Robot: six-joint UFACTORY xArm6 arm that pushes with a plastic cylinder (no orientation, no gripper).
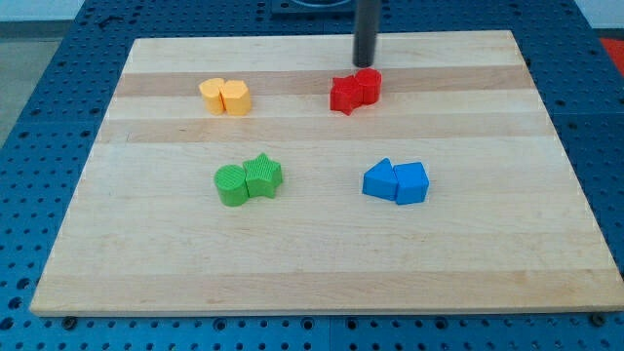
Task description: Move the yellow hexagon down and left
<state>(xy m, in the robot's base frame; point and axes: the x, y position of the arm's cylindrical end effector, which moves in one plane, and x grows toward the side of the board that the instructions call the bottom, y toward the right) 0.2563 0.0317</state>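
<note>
Yellow hexagon (214, 96) sits at the board's (312, 273) upper left, touching a second yellow block (236, 97) on its left. My tip (365, 63), bare and holding nothing, stands well to the view's right, just above the paired red blocks (355, 91). Green pair (248, 180) and blue pair (396, 181) lie lower.

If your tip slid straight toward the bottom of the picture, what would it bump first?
Probably the red blocks: my tip sits just above them in the view, seemingly almost touching, though depth is hard to judge.
</note>
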